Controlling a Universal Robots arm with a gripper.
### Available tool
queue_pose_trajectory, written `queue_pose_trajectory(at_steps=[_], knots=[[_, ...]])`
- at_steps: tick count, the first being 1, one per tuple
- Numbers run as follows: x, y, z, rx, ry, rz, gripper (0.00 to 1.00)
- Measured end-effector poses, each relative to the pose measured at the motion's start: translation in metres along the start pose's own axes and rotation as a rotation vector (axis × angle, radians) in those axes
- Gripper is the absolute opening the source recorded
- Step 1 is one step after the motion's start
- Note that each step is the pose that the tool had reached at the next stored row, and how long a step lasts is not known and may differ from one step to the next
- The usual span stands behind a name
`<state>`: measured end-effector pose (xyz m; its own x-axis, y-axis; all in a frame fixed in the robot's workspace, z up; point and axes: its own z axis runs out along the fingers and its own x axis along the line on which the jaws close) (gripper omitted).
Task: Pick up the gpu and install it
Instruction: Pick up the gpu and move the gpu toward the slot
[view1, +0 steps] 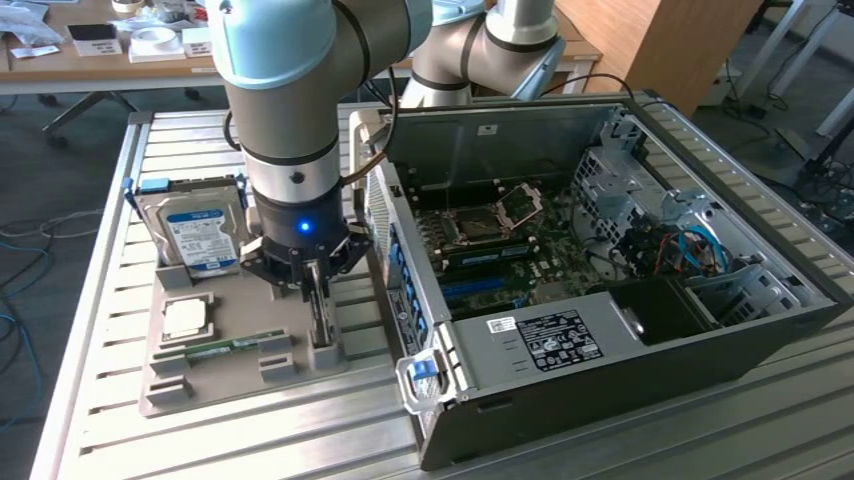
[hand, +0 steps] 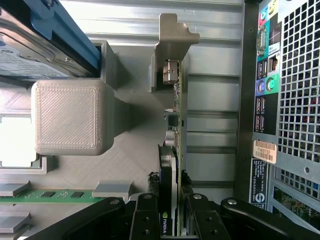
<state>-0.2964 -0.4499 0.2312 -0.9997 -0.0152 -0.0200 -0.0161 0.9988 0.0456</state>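
Note:
The gpu (view1: 322, 318) stands on its long edge in a slot of the grey holder tray (view1: 214, 385), just to the exterior view's left of the open computer case (view1: 601, 350). In the wrist view the gpu (hand: 173, 115) runs away from the camera, its pale metal bracket (hand: 172, 55) at the far end. My gripper (view1: 314, 285) has come down over it from above. The black fingers (hand: 146, 220) press against both faces of the card near its dark end, so the gripper (hand: 171, 210) is shut on it. The card still sits in its slot.
On the same tray are a hard drive (view1: 198, 235) with a blue-white label, a square processor (view1: 187, 317) and a green memory stick (view1: 234, 347). A grey holder post (hand: 70, 115) rises beside the card. The case's rear port panel (hand: 265, 90) is close by; its motherboard (view1: 507, 250) lies exposed.

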Motion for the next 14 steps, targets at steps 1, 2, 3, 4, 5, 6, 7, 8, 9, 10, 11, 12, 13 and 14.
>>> queue_pose_trajectory(at_steps=[1, 2, 3, 4, 5, 6, 7, 8, 9, 10, 11, 12, 13, 14], knots=[[0.000, 0.0000, -0.0002, -0.0002, -0.0002, 0.000, 0.27], [0.000, 0.0000, -0.0009, -0.0001, 0.0000, 0.000, 0.27], [0.000, 0.0001, -0.0017, 0.0001, 0.0001, 0.000, 0.27], [0.000, 0.0001, -0.0027, 0.0001, 0.0002, 0.000, 0.27], [0.000, 0.0002, -0.0037, 0.0000, 0.0001, 0.000, 0.27], [0.000, 0.0002, -0.0049, 0.0000, 0.0001, 0.000, 0.27], [0.000, 0.0003, -0.0062, 0.0000, 0.0001, 0.000, 0.27], [0.000, 0.0004, -0.0077, 0.0001, 0.0001, 0.000, 0.27], [0.000, 0.0004, -0.0093, 0.0001, 0.0001, 0.000, 0.27], [0.000, 0.0005, -0.0111, 0.0000, 0.0001, 0.000, 0.27], [0.000, 0.0006, -0.0131, 0.0000, 0.0000, 0.000, 0.27], [0.000, 0.0007, -0.0153, 0.0000, 0.0000, 0.000, 0.27], [0.000, 0.0008, -0.0179, 0.0001, 0.0001, 0.000, 0.27], [0.000, 0.0009, -0.0203, 0.0000, 0.0001, 0.000, 0.27]])
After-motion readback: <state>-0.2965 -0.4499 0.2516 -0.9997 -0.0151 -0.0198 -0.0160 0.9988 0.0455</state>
